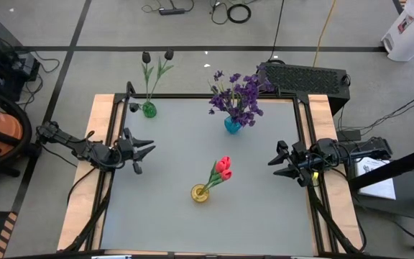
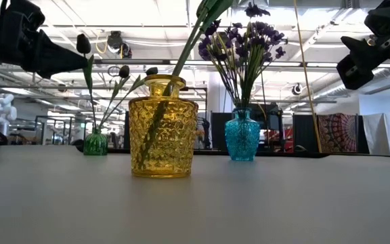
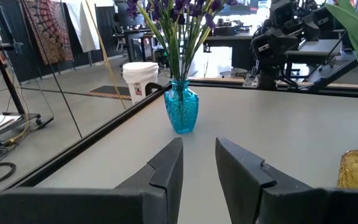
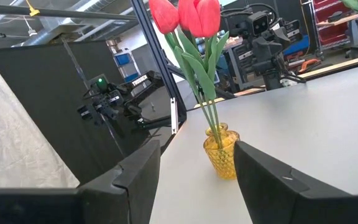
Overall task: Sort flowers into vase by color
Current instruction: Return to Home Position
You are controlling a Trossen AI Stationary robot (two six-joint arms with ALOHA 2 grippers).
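Note:
Red-pink tulips [image 1: 223, 167] stand with their stems in a yellow glass vase [image 1: 200, 193] near the table's middle front. Purple flowers [image 1: 237, 96] stand in a blue vase [image 1: 232, 125] toward the far edge. Three near-black tulips [image 1: 157, 56] stand in a small green vase [image 1: 149, 109] at the far left. My left gripper [image 1: 148, 149] hovers open at the table's left side, holding nothing. My right gripper [image 1: 273, 165] hovers open at the right side, also holding nothing. In the right wrist view the yellow vase [image 4: 221, 152] sits ahead between the fingers.
The grey tabletop [image 1: 192, 144] has a wooden border [image 1: 85, 194] and dark rails along its sides. A black keyboard-like block [image 1: 304, 78] lies beyond the far right corner. Open table surface lies between the three vases and in front of the yellow one.

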